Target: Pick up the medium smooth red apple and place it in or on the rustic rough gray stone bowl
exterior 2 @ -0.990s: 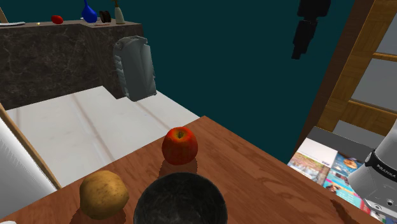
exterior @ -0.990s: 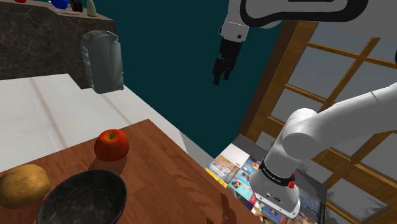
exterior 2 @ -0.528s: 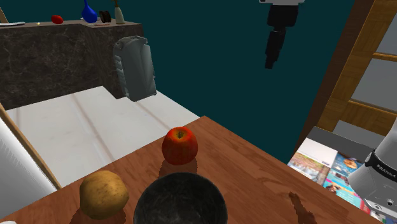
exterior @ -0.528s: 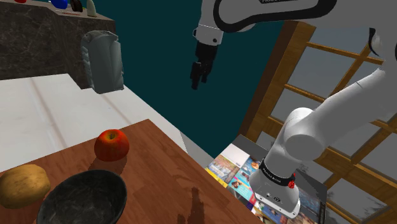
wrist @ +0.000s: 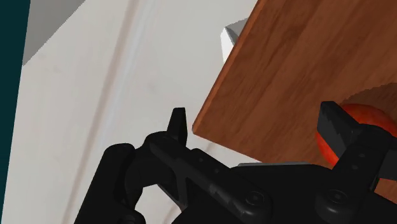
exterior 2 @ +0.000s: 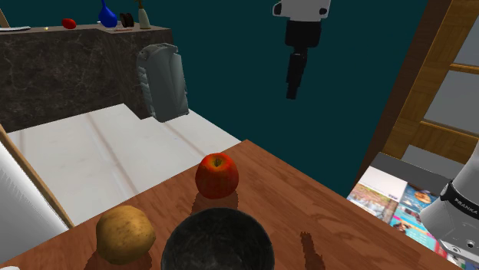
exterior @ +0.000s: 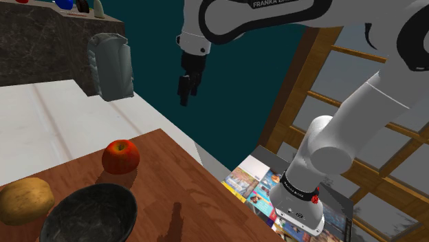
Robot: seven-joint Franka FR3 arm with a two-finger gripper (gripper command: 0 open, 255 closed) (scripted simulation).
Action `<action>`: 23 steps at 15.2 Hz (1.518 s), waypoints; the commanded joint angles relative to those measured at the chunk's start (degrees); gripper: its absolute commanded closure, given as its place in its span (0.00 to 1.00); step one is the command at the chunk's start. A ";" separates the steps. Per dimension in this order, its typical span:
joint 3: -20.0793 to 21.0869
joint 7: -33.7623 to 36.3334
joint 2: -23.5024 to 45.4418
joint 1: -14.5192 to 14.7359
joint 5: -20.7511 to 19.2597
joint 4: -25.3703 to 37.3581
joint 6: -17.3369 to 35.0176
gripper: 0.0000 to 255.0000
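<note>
A red apple (exterior: 120,156) (exterior 2: 216,176) stands on the brown wooden table (exterior: 185,182), near its far edge. Just in front of it sits the dark grey stone bowl (exterior: 96,190) (exterior 2: 217,214), with nothing in it. My black gripper (exterior: 184,93) (exterior 2: 292,87) hangs high in the air, pointing down, beyond the table's far edge and off to the apple's right in both exterior views. In the wrist view the gripper (wrist: 256,121) is open with nothing between its fingers. There the apple (wrist: 368,118) peeks out beside one fingertip, far below.
A yellowish potato (exterior: 24,199) (exterior 2: 124,232) lies beside the bowl. A grey bag-like object (exterior: 110,65) (exterior 2: 163,80) stands on the white floor against a dark stone counter. Magazines (exterior: 251,185) lie by the stand, below the wooden window frame (exterior: 357,89).
The gripper has swung steadily to the left in both exterior views, sinking slightly. Its shadow on the table has slid left toward the bowl. Apple, bowl and potato have not moved.
</note>
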 commanded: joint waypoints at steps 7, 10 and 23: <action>5.15 0.23 13.37 3.92 -2.90 10.10 3.64 0.00; 6.87 0.59 18.28 5.65 -4.68 14.35 4.25 0.00; 9.71 1.88 31.39 10.85 -10.58 22.72 8.32 0.00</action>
